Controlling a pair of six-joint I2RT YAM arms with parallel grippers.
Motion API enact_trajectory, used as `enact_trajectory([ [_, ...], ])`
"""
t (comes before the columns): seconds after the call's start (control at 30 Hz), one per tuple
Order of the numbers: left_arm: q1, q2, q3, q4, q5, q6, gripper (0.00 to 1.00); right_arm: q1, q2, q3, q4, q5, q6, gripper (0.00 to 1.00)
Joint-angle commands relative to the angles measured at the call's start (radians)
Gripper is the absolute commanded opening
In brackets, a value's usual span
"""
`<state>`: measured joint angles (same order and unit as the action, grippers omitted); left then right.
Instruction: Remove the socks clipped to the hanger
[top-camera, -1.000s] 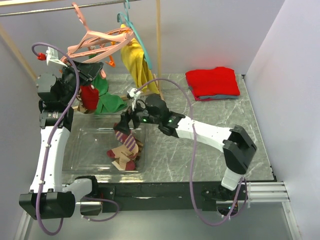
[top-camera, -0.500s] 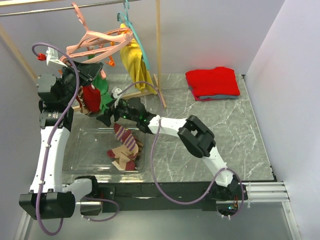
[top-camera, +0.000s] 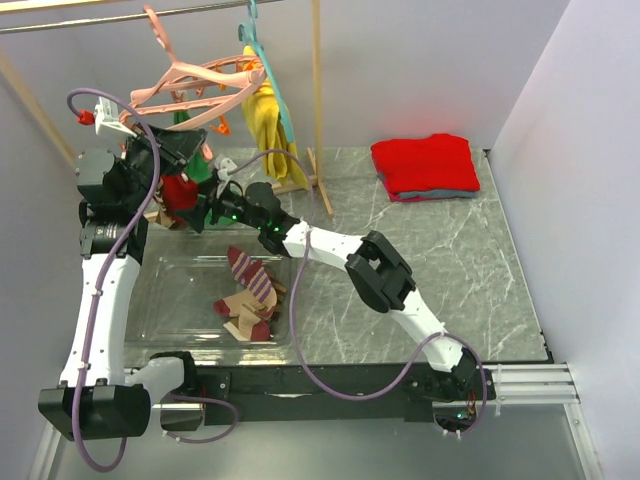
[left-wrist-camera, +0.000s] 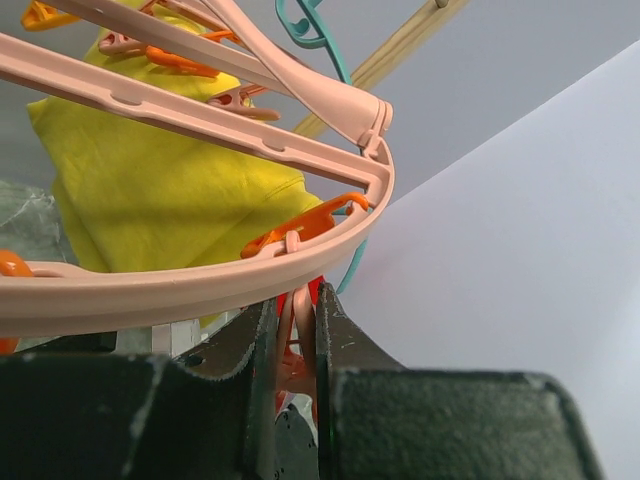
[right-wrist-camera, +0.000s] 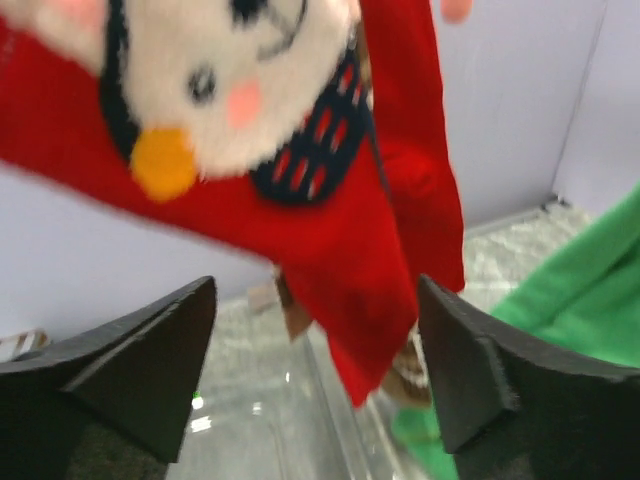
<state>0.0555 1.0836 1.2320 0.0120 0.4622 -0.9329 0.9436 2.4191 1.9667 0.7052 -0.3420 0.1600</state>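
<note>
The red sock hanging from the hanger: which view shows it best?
Right wrist view: the red sock fills it, white face pattern clear. Top external shows only a small red patch; left wrist shows mostly the hanger.

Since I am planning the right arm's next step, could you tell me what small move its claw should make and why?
Probably ease the right claw forward and close it on the red sock. Its fingers stand open with the sock's hanging end ahead between them, not yet gripped, while the left claw pinches a clip on the pink hanger.
</note>
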Motion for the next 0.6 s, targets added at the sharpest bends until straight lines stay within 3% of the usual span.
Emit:
enact_trajectory([
  [0.0,0.0,-0.03,0.032,0.016,-0.013,0.028,0.15,-0.006,0.067,0.106,0.048,-0.017,0.036,0.79],
  [0.07,-0.002,-0.028,0.04,0.005,-0.011,0.031,0.15,-0.005,0.086,0.144,0.068,-0.028,0.07,0.68],
  [0.1,-0.002,-0.03,0.041,-0.001,-0.013,0.037,0.15,-0.005,0.092,0.155,0.069,-0.034,0.081,0.55],
  [0.2,0.0,-0.028,0.04,-0.009,-0.019,0.048,0.15,0.003,0.08,0.176,0.056,-0.061,0.118,0.29],
  [0.3,0.0,-0.031,0.026,0.002,-0.028,0.052,0.16,0.007,-0.003,0.077,0.097,-0.078,0.159,0.11],
  [0.4,0.0,-0.027,0.011,0.002,-0.04,0.052,0.22,0.009,-0.116,-0.067,0.126,-0.126,0.208,0.03],
  [0.57,-0.002,-0.022,-0.012,0.002,-0.051,0.063,0.37,0.008,-0.271,-0.239,0.085,-0.184,0.28,0.01],
])
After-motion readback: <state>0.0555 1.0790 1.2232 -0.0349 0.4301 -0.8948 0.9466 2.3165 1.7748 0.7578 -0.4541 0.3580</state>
